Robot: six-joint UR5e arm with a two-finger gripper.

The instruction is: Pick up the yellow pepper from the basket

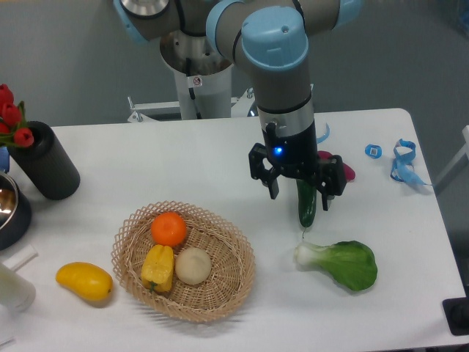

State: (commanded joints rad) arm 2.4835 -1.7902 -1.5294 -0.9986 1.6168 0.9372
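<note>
I see my arm [275, 66] reaching down from its base at the rear of the table, wrist vertical; a blue light glows on the wrist; the gripper [299, 192] points straight down, black fingers [272, 183] spread wide apart, holding nothing.

I count one basket [220, 297] on table [176, 158]. Inside it, three items: one yellow pepper [159, 268], one orange [169, 229], one pale round onion-like bulb [192, 265]. Outside basket I see one smooth yellow mango-like fruit [85, 281], one bok choy [340, 263], one dark green cucumber [306, 204], one magenta item [344, 170] partly hidden behind arm. One black cylinder vase [45, 161] with red flowers [10, 116], number unclear. Two blue tape-like pieces [374, 151] [405, 161] at far right. One arm, one gripper [297, 192].
</note>
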